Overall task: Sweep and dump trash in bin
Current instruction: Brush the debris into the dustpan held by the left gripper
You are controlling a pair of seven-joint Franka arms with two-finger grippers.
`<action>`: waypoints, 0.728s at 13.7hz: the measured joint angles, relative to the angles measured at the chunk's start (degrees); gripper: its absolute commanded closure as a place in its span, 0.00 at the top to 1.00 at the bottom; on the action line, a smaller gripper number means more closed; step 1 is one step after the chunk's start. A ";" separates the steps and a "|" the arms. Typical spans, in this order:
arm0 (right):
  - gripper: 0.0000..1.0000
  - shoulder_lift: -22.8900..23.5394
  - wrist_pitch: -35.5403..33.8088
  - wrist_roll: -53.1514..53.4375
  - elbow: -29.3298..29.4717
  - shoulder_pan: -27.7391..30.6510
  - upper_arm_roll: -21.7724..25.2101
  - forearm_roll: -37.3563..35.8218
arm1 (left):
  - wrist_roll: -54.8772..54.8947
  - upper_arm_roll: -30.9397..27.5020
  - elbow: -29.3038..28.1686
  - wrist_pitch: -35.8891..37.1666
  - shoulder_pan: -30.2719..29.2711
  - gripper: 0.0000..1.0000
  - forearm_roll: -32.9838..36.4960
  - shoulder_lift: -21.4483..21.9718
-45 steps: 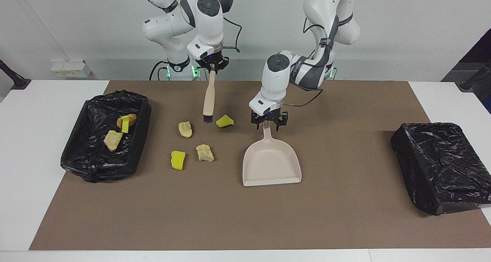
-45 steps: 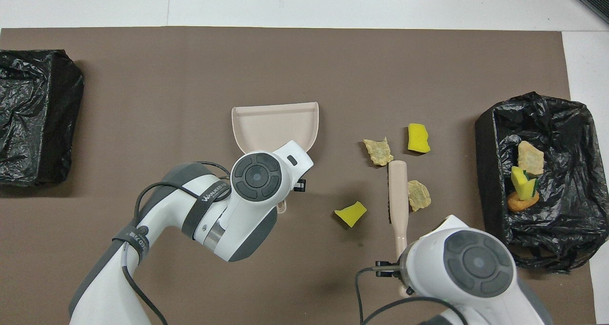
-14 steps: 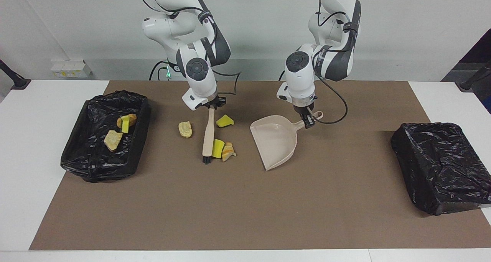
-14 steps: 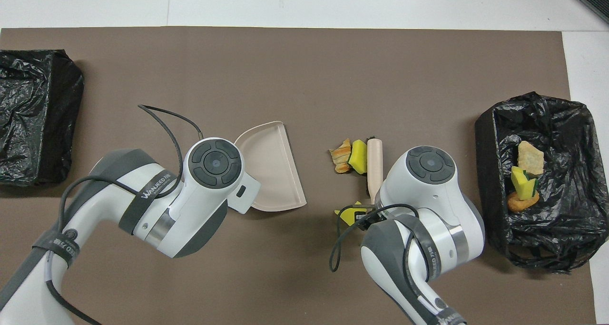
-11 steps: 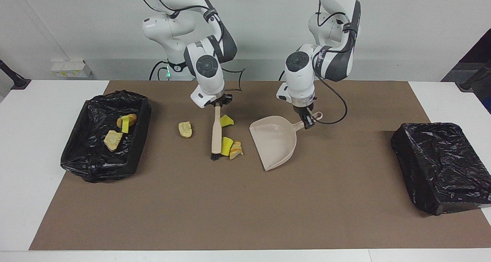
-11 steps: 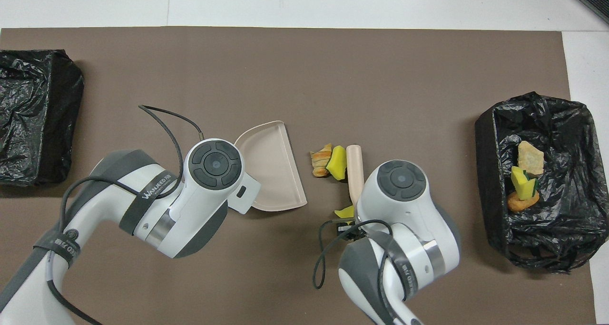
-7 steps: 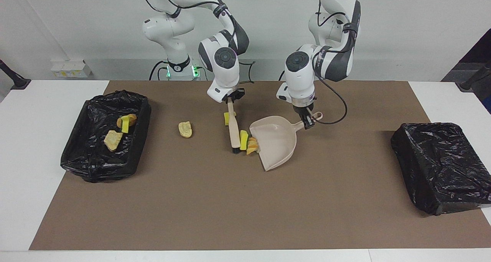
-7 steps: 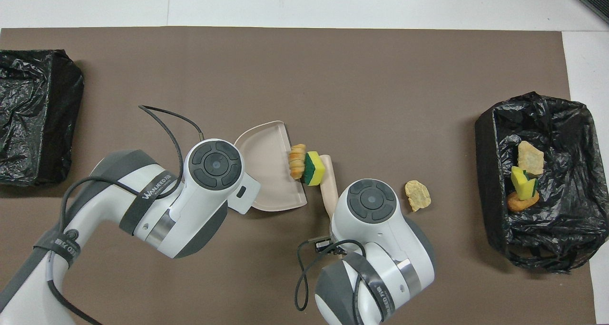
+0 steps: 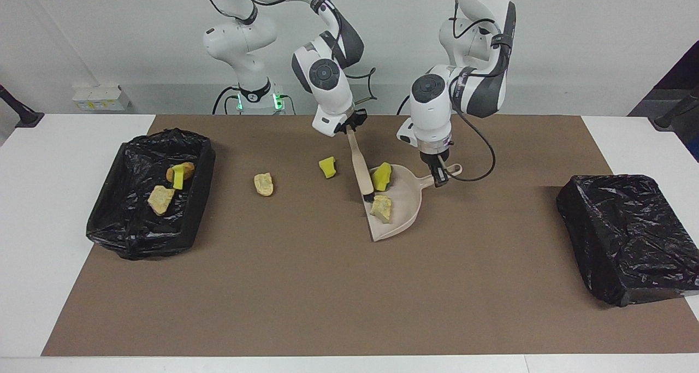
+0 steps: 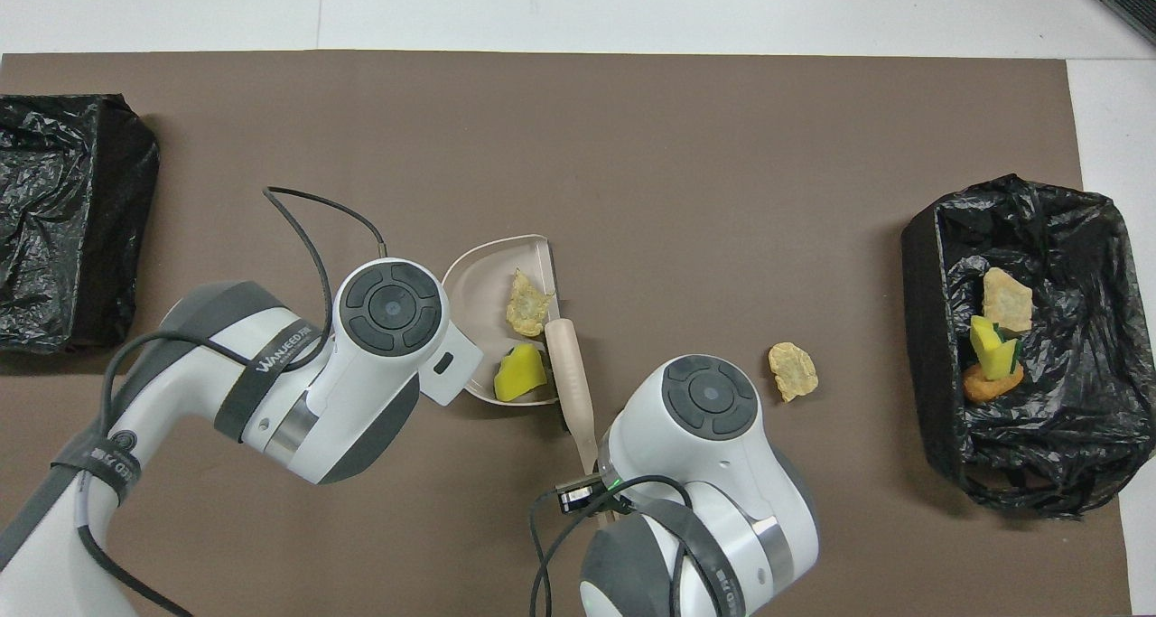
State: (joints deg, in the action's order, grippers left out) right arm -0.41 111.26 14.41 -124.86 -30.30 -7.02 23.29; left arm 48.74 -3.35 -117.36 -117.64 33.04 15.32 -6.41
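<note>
Facing view: smooth beige plastic dustpan (image 9: 401, 201), handle clamped in left gripper (image 9: 438, 177); wooden brush (image 9: 360, 168) clamped in right gripper (image 9: 349, 127), bristles at pan's mouth. Trash: two chunks in pan (image 9: 381, 206), two loose on brown mat (image 9: 264, 183), three in crinkled black-lined bin (image 9: 147, 193). Second bin (image 9: 628, 236) at mat's edge; bare mat between.

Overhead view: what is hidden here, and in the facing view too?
- Overhead view: the right arm covers the right gripper and one yellow piece on the mat.
- Overhead view: the left arm covers the left gripper and the dustpan handle.
- Both views: crumpled plastic hides the black bag inside; overhead, the edge crops it.
</note>
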 measured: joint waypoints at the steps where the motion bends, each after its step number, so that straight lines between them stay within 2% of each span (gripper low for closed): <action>1: 0.00 -1.27 -3.06 0.09 0.63 0.40 0.43 -0.01 | 0.69 0.01 -0.01 -0.02 -0.28 0.00 0.00 0.00; 3: 0.00 -4.22 -12.57 1.50 2.67 2.84 0.99 -2.77 | 1.93 0.02 -0.05 0.03 -0.46 0.00 0.00 0.26; 6: 0.00 -7.35 -22.22 6.98 2.96 4.97 1.22 -14.26 | 3.21 0.02 -3.26 0.70 -0.46 0.00 0.00 3.90; 10: 0.00 -9.33 -25.16 6.65 -1.64 9.25 1.27 -26.48 | 3.21 0.02 -12.61 0.98 -0.46 0.00 0.00 11.08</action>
State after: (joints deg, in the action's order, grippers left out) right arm -9.74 86.09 21.06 -126.50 -21.06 -5.75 -3.19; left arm 51.95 -3.33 -129.97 -116.66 32.58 15.32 4.66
